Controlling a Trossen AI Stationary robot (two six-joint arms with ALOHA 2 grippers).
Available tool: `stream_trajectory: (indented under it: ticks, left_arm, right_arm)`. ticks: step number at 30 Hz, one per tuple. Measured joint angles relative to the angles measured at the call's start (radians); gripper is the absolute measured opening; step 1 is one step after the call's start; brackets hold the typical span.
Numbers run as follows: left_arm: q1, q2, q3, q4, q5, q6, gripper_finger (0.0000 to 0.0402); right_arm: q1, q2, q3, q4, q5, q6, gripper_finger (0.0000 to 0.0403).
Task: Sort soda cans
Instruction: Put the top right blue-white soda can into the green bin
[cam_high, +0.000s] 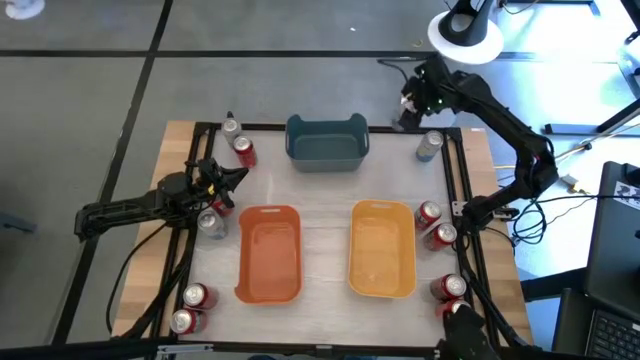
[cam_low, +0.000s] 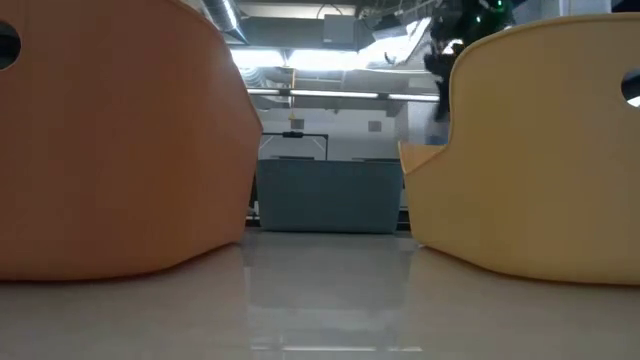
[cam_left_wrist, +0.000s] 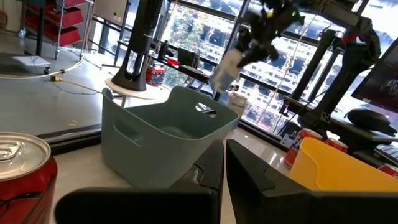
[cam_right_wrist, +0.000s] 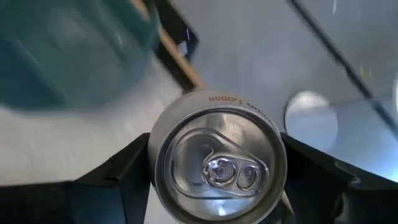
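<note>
Three bins are set on the desk (cam_high: 325, 215): a teal bin (cam_high: 291, 141) at 12 o'clock, an orange bin (cam_high: 241, 250) at 7 o'clock and a yellow bin (cam_high: 353, 250) at 5 o'clock.

The right claw (cam_high: 408, 112) is raised near 1 o'clock, just past the teal bin's corner. It is partly closed, with its fingers pressed on either side of a silver-grey can (cam_right_wrist: 217, 165). That can's silver top is turned toward the wrist, and its long axis is seen tilted in the left wrist view.

The left claw (cam_high: 238, 178) is shut and empty at 9 o'clock, beside a red can (cam_high: 222, 205).

Eleven soda cans (cam_high: 430, 146) are counted on the desk, all upright. Six are along the 9 o'clock edge and five along the 3 o'clock edge; about eight are red and three silver-grey.
</note>
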Motion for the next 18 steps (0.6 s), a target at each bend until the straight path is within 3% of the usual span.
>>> stream_trajectory:
  ticks: [6, 14, 18]
  left_arm:
    - [0.0, 0.0, 0.0, 0.001, 0.0, 0.008, 0.0011]
    - [0.0, 0.0, 0.0, 0.002, 0.0, 0.008, 0.0011]
    - [0.0, 0.0, 0.0, 0.002, 0.0, 0.007, 0.0011]
  right_arm:
    - [0.097, 0.003, 0.01, 0.215, -0.095, 0.048, 0.0276]
    - [0.223, 0.117, 0.009, 0.386, -0.083, 0.052, 0.0276]
    - [0.242, 0.211, 0.024, 0.371, -0.043, 0.053, 0.0276]
